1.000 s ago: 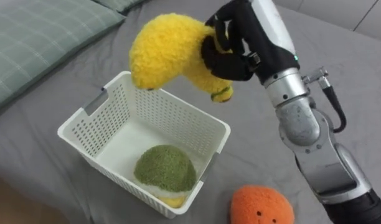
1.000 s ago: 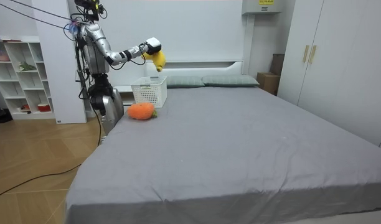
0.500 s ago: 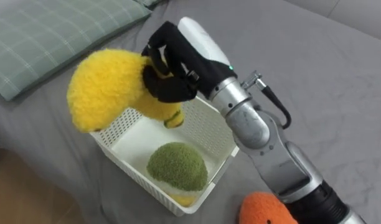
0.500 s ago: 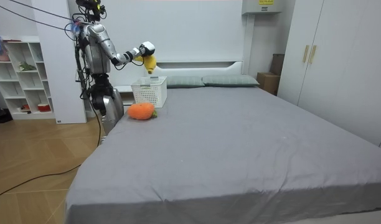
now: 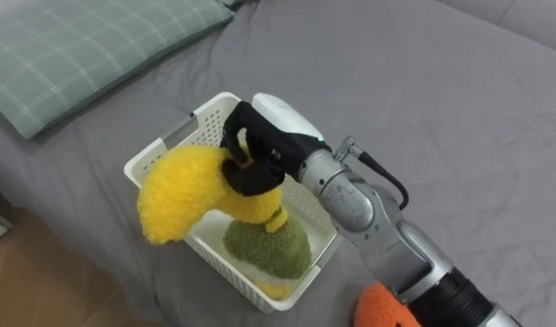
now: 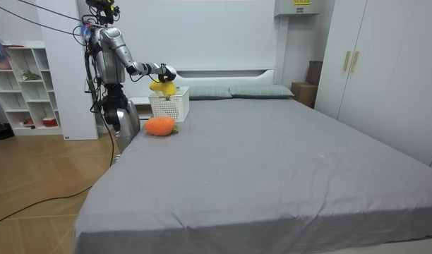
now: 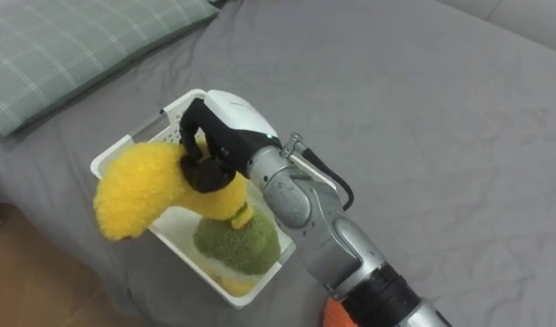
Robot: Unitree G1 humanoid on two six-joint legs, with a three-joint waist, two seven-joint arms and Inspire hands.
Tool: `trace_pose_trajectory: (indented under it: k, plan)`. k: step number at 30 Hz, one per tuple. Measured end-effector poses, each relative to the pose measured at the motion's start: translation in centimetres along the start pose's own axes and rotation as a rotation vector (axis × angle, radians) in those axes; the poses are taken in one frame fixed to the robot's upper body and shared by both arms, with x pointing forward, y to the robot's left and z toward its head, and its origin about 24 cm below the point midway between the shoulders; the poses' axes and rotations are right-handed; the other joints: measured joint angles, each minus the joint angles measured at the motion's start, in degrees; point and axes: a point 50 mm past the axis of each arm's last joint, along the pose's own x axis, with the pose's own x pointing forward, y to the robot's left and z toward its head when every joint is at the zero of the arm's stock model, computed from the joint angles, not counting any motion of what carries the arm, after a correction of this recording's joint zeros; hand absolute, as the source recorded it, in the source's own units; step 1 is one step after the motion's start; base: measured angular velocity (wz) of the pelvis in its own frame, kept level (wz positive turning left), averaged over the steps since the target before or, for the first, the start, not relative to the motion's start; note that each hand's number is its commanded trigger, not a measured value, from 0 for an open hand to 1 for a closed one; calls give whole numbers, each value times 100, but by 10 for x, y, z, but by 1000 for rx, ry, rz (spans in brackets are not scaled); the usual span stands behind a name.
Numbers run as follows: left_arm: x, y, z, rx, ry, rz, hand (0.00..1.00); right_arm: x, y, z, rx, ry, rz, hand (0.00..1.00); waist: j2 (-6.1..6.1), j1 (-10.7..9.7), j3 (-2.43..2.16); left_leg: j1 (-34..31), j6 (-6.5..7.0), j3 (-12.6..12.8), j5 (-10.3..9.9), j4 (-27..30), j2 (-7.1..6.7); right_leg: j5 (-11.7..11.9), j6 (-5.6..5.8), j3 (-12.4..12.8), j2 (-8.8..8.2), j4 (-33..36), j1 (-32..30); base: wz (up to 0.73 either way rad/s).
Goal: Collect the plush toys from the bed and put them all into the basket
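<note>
The robot's right hand reaches out over the corner of the bed, its dark fingers curled tight round the middle of a fuzzy yellow toy. The toy is curved like a banana. Its fat end juts out past the near left rim of the white basket, and its thin end, ringed with a green band, points down into the basket. That thin end sits right at the top of a round green toy that lies inside on the basket floor; I cannot tell whether the two touch.

The basket is a slotted plastic one with a handle hole in its far wall, and it stands on the grey bedsheet near the edge of the mattress. Just beside it, towards the robot's forearm, an orange toy lies on the sheet, outside the basket. Beyond the basket, at the head of the bed, is a green checked pillow.

From across the room, the robot stands upright on the wooden floor at the bed's head-end corner, on the room view's left, with the arm stretched out level over the basket. Behind it is a white shelf unit, and a tall white wardrobe is on the room view's right.
</note>
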Motion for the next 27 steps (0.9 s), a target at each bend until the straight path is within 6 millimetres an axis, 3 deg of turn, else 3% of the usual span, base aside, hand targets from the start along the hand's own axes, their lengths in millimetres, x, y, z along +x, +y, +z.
trace_pose_trajectory:
  k: [27]
  plan:
    - [0, 5, -2, 17, 5, 15, 0, 0, -1, -4, 16, 21, -7, 0, -43, -33, -25, 8, 0, 21, 0, 6, 3, 1, -1, 18, 1, 5, 12, 0]
